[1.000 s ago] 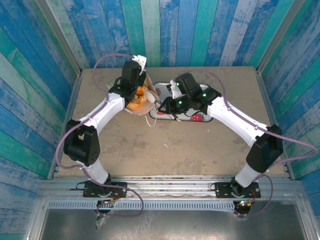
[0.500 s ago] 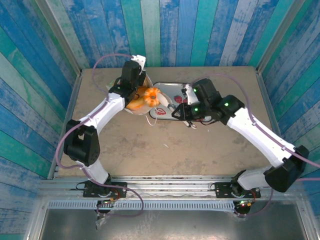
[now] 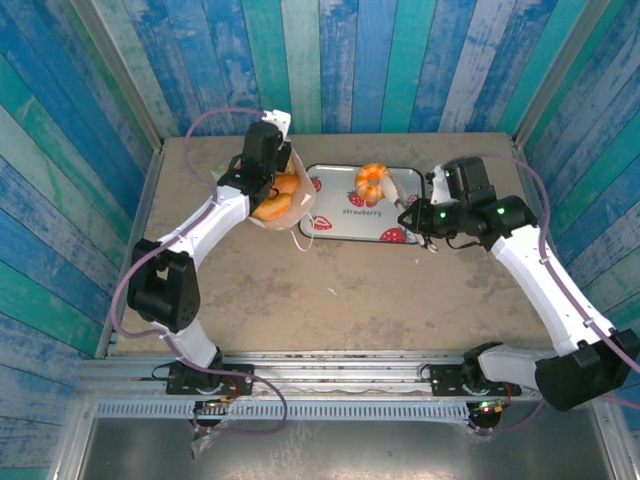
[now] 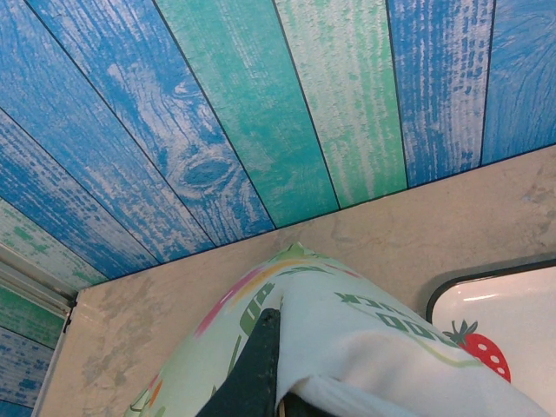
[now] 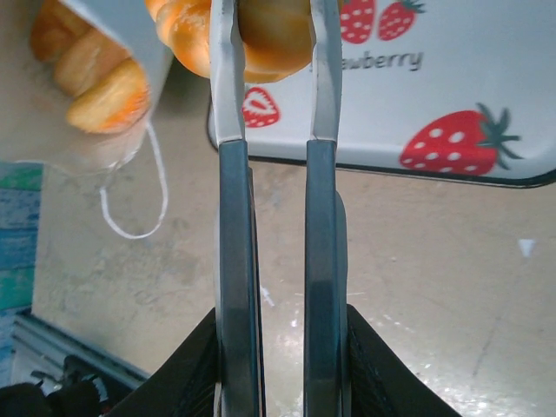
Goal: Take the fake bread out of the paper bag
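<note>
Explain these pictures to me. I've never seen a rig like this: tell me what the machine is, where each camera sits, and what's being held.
These are two robot arms bolted at the near edge of a table, each ending in a two-finger gripper. The wide picture comes from a fixed camera above and behind them; the other two come from small cameras on the wrists, looking along the fingers. On the table are a white paper bag and a strawberry-print tray. The left gripper is shut on the bag's edge. More toy rolls sit inside. The right gripper pinches one orange bun over the tray.
</note>
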Robot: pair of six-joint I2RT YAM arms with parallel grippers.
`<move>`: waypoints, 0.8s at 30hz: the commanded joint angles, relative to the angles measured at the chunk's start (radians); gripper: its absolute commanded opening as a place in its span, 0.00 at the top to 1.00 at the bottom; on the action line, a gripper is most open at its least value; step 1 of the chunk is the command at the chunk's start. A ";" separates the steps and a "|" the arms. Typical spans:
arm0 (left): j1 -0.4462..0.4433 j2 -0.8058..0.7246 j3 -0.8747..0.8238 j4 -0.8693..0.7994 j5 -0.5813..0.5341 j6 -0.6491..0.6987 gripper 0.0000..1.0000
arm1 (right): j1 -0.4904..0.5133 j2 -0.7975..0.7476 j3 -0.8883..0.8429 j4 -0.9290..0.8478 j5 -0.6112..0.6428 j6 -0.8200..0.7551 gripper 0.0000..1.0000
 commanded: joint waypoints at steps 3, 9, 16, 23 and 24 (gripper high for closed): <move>0.001 -0.023 -0.009 0.023 0.004 -0.027 1.00 | -0.098 0.070 0.016 0.009 -0.003 -0.076 0.86; 0.001 -0.030 -0.014 0.021 0.020 -0.030 1.00 | -0.174 0.181 0.047 0.008 -0.029 -0.115 0.86; 0.000 -0.028 -0.015 0.020 0.033 -0.033 1.00 | -0.233 0.270 0.088 0.014 -0.047 -0.137 0.85; 0.000 -0.021 -0.012 0.023 0.041 -0.038 1.00 | -0.256 0.367 0.130 0.046 -0.087 -0.140 0.84; 0.000 -0.020 -0.009 0.022 0.041 -0.038 1.00 | -0.258 0.381 0.137 0.050 -0.088 -0.140 0.84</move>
